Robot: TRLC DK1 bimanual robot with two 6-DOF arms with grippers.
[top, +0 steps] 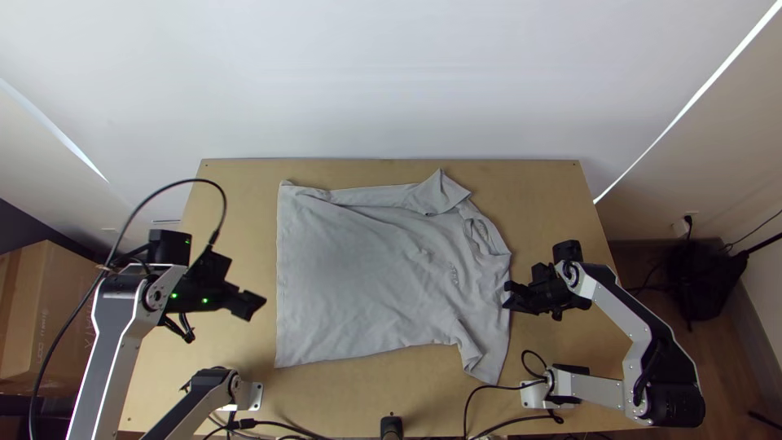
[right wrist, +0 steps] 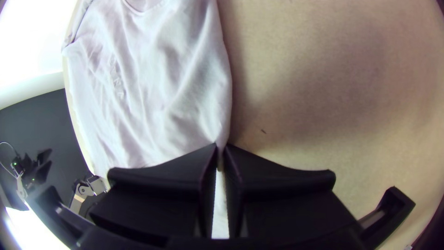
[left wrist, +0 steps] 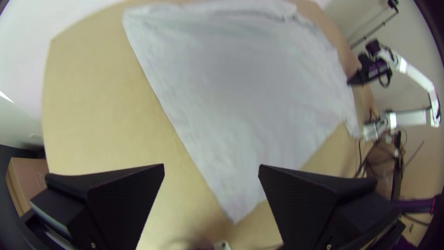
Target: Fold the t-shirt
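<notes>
Lying centre frame: grey t-shirt (top: 358,277), spread on bench (top: 554,195), wrinkled toward the right
Right claw (top: 513,296): clamped on shirt's right edge, right of centre
Left claw (top: 248,303): fingers wide apart, left of shirt
Box: cardboard (top: 49,314), left edge of frame

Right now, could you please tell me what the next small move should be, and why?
Probably the left gripper should go down to the near corner of the t-shirt's hem while the right keeps its hold: the right is already closed on the cloth, and the near sleeve still juts out. The left gripper is open, off the hem, so it seems ready.
</notes>
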